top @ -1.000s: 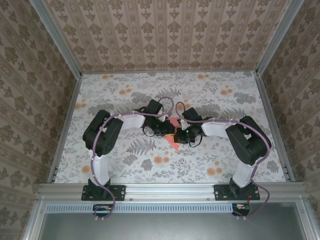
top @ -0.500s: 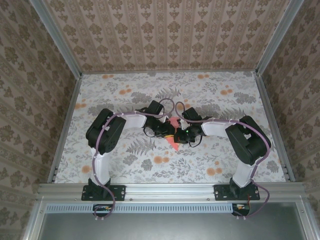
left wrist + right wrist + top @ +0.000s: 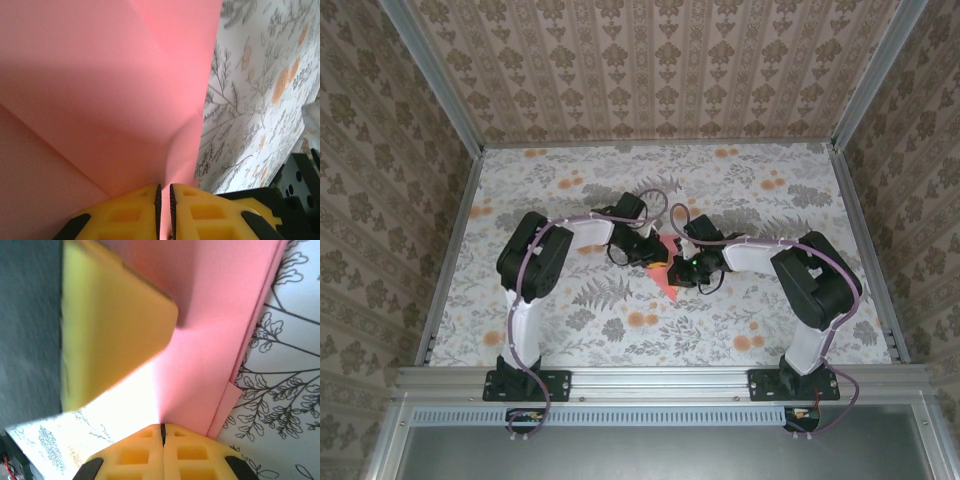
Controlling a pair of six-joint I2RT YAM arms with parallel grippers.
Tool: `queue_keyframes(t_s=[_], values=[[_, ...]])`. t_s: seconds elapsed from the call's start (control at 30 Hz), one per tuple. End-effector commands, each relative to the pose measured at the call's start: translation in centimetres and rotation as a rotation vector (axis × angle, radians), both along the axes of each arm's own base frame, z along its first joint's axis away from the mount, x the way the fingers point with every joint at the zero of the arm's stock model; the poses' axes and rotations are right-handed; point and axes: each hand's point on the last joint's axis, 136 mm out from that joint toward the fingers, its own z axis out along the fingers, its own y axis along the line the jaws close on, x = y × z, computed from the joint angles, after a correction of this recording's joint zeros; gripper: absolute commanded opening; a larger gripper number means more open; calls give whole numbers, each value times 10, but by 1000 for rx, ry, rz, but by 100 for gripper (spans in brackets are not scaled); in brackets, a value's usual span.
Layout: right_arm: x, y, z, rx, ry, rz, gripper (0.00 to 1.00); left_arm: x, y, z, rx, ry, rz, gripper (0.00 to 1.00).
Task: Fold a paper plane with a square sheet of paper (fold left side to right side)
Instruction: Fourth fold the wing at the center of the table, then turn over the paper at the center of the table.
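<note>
Since the paper is thin, light & floppy, I pinch just its edge. It's at mid surface. L gripper is nearly closed on that edge. R gripper is closed tight; can't tell if it holds paper.

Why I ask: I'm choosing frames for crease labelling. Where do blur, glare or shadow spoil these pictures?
Left wrist: the pink paper is fairly sharp, though a shadow darkens its lower left. Right wrist: a yellow finger looms out of focus, and glare whitens the patch beneath it. Top external: evenly lit and sharp, but the paper looks tiny.
</note>
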Motion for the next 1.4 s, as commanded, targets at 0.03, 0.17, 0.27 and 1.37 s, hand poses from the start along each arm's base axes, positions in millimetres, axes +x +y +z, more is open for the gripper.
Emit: queue_keyframes(t_s=[0.03,0.17,0.27,1.37], values=[[-53,-43,-47,-225,197,3,0,36,18,-21,84,-83,50,17],[-53,-41,-46,-215,195,4,0,38,19,-22,84,-85,52,17],[-49,-36,-43,-192,185,4,0,40,17,-15,65,-95,49,18],[27,-51,69,50,-276,-223,58,34,18,30,-116,-119,77,44]])
